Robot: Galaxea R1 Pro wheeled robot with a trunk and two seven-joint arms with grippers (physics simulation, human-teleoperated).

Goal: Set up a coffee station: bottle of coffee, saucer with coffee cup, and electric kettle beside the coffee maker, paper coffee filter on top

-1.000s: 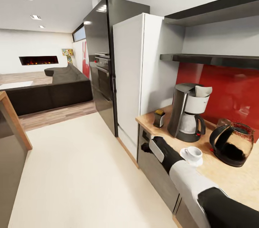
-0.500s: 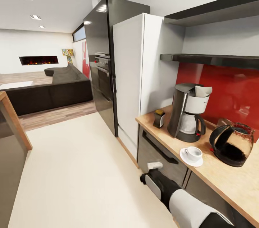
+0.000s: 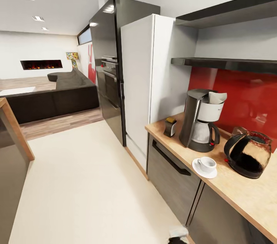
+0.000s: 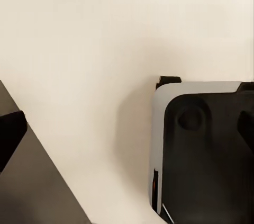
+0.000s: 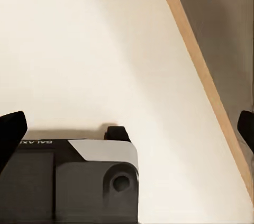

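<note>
A light wooden countertop runs along the red backsplash beside a tall white refrigerator, and on it stands the black-and-white drip coffee maker with a white paper filter sitting in its top. Just beside the maker sit a black electric kettle with a glass body, a white coffee cup resting on a white saucer, and a small dark bottle with a yellow cap. Both wrist views look down on cream floor and the robot's grey base, with each gripper's dark fingertips spread wide at the frame edges, holding nothing.
</note>
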